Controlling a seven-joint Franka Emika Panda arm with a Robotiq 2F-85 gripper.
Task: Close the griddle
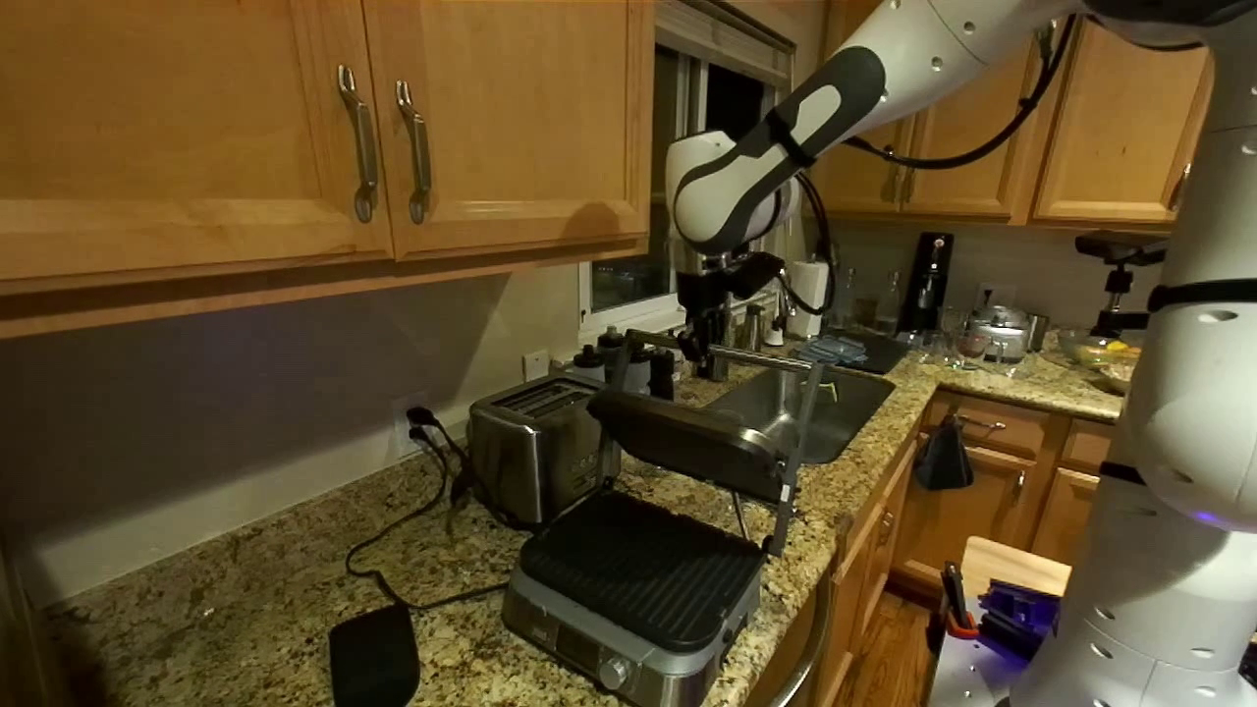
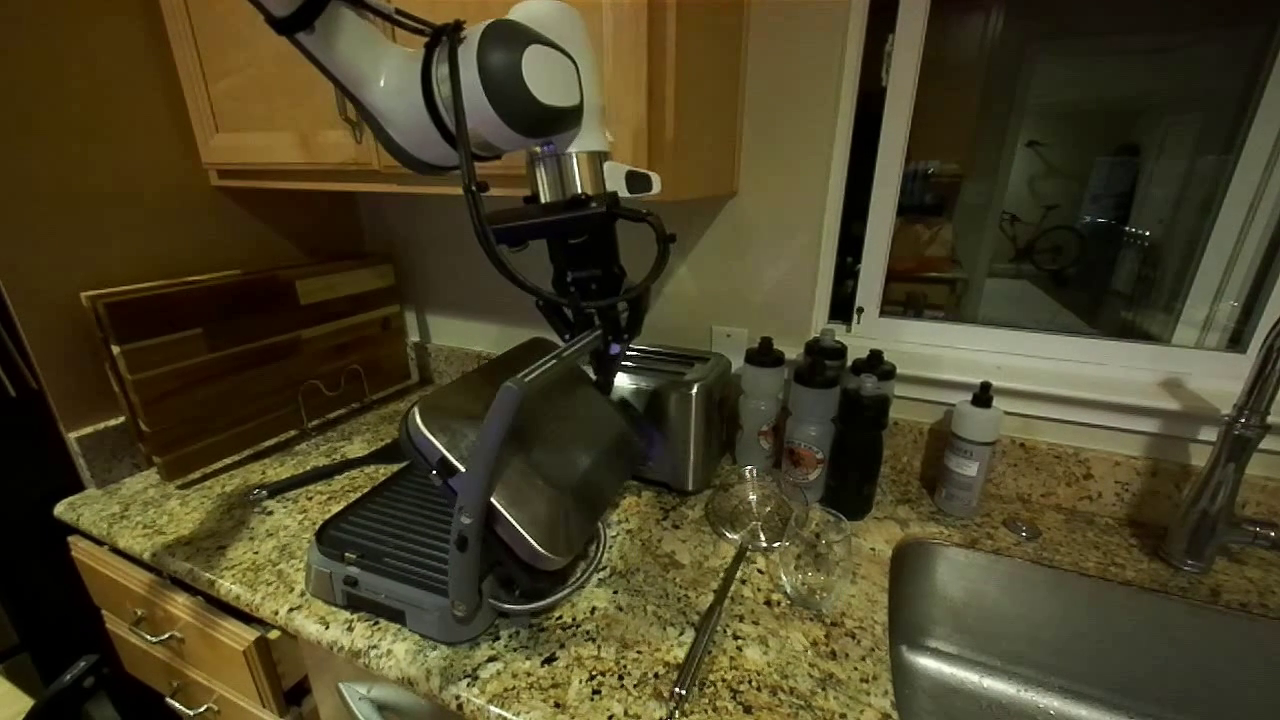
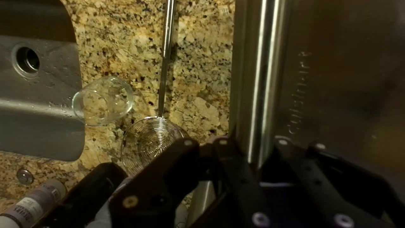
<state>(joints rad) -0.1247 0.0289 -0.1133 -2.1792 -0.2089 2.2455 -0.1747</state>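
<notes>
While open, griddle (image 1: 643, 560), its handle (image 3: 264, 63) between jaws.

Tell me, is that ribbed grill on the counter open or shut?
Open. In both exterior views the griddle has its upper plate raised off the lower plate, whose dark ridges lie exposed.

Arm (image 1: 825, 103) bent, wrist (image 2: 568, 175) vertical; claw (image 3: 255, 147) pointing down, fingers (image 3: 299, 167) close together.

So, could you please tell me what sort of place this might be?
Most likely a home kitchen, judging by the round-cornered grey metal sink, the wide, hinged black-and-steel griddle and the honey-brown panelled wooden cabinets.
</notes>
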